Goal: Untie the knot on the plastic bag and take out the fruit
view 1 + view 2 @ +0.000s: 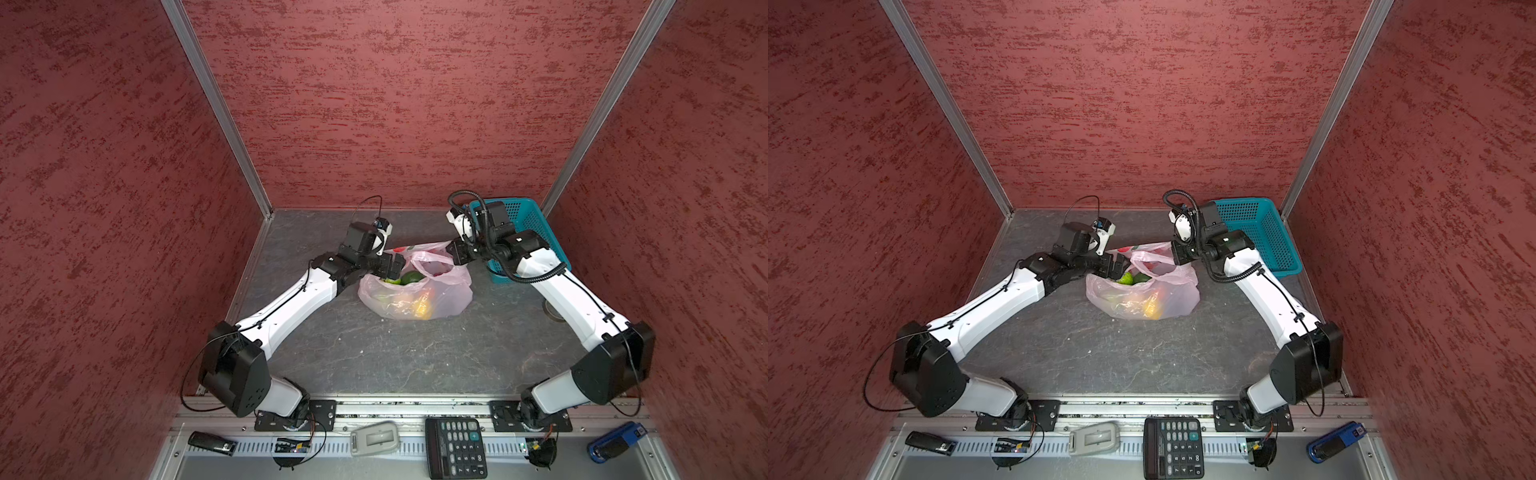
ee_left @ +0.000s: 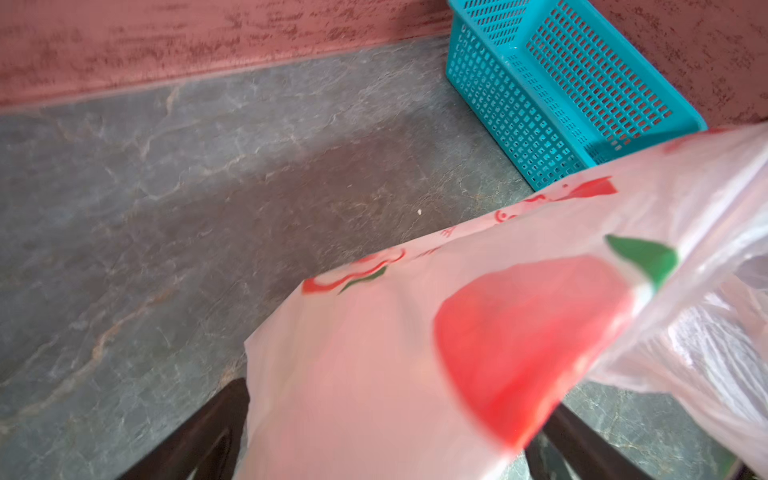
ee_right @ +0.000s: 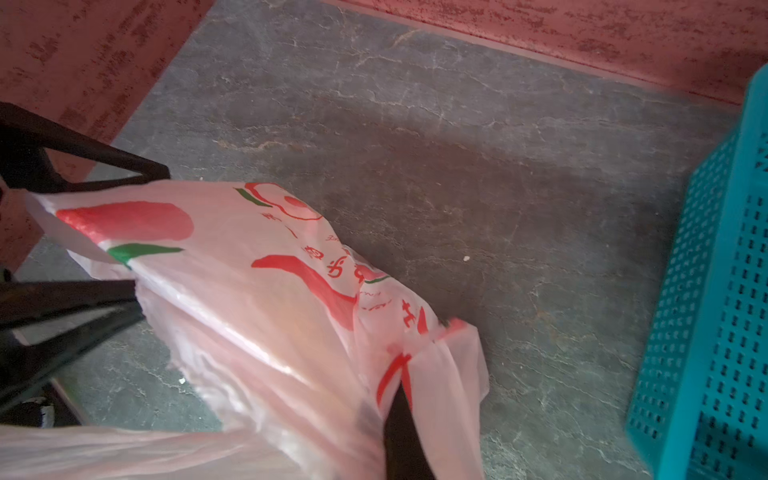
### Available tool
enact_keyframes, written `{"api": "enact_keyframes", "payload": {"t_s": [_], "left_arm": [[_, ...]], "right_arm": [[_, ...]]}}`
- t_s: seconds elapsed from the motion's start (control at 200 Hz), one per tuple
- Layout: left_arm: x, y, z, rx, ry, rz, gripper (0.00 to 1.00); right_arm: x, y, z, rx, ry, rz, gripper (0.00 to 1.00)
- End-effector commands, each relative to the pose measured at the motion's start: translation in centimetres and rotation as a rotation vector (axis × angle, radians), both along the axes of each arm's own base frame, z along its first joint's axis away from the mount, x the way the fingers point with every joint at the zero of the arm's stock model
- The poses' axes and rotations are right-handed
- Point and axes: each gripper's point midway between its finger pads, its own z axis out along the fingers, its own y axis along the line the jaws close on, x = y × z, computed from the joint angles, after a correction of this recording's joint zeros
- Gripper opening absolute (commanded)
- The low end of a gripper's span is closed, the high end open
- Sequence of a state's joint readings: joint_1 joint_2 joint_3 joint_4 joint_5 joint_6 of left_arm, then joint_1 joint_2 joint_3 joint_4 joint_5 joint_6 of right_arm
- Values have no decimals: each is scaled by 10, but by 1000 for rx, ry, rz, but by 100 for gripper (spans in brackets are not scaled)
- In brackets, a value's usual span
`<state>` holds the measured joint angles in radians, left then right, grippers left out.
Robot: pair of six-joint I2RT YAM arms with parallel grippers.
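Right wrist view: right hand (image 3: 398,399) pinches bag (image 3: 270,291) rim, lower centre; left hand (image 3: 151,232) gapes wide at left. Knot looks undone; next, left hand must grasp bag's left rim.

plastic bag (image 3: 266,291): red script characters beside red-and-green fruit print, seen reversed and creased, not readable.
calculator (image 1: 1173,449): white digits on dark keys; plus sign on a teal key.
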<state>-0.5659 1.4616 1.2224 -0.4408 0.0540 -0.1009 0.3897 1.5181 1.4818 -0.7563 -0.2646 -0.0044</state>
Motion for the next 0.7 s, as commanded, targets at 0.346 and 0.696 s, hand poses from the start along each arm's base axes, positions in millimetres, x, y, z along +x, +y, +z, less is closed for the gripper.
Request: {"api": "enact_keyframes", "payload": {"t_s": [0.346,0.696], "left_arm": [[67,108,-30,346,-52,438,95],[62,104,-26,249,-12,329,45]], "right_arm": [[-21,-16,5,-19,44,-40,0],[-24,-34,-16,-67,90,-103,0]]}}
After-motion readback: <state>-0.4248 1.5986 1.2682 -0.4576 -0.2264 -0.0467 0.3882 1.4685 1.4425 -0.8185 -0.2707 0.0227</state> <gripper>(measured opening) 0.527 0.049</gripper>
